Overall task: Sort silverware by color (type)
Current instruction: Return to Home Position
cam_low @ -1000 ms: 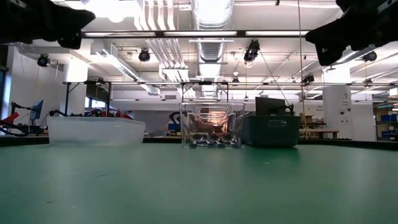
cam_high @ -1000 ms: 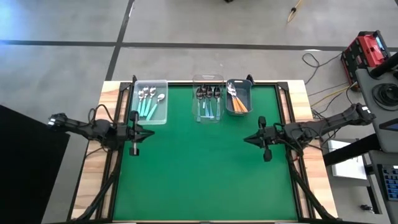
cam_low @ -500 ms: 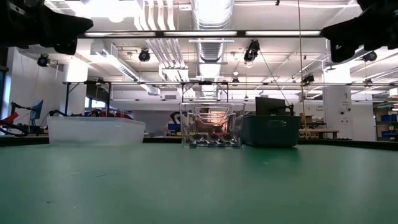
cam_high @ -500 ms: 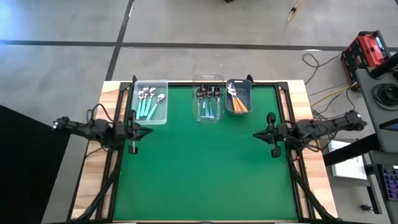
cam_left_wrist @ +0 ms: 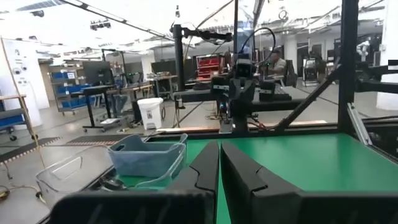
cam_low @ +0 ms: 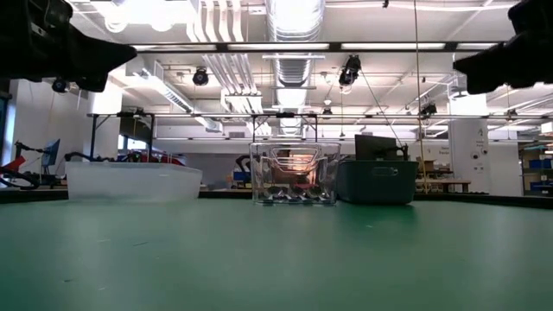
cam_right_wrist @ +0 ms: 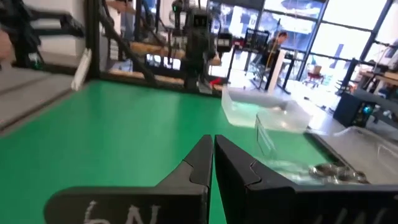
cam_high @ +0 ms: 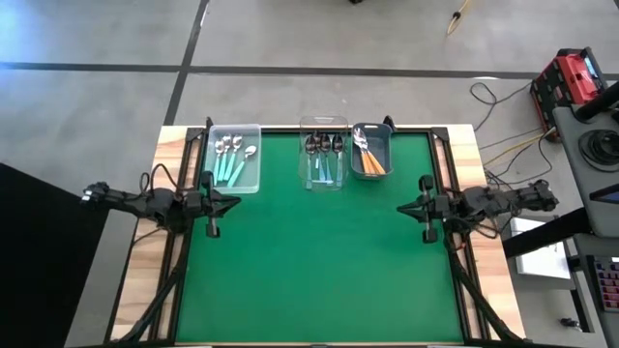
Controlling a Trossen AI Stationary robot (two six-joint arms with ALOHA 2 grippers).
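The silverware lies in three bins at the table's far edge. Spoons with mint-teal handles are in a clear bin at the left. Spoons with blue-teal handles are in the middle clear bin. A few orange-handled forks lie in a grey bin. My left gripper hangs shut over the table's left edge, pointing level toward the right, with nothing in it. Over the right edge my right gripper is shut and empty too, pointing left.
The green mat stretches between the two arms and toward the near edge. Black frame rails run along the table's left and right sides. In the low view both arms show only as dark shapes high at the corners.
My right gripper has drawn back toward the table's right edge, sinking a little and rolling about its own axis. My left gripper has sunk slightly near the left edge. Both have stayed shut. The bins and silverware have not moved.
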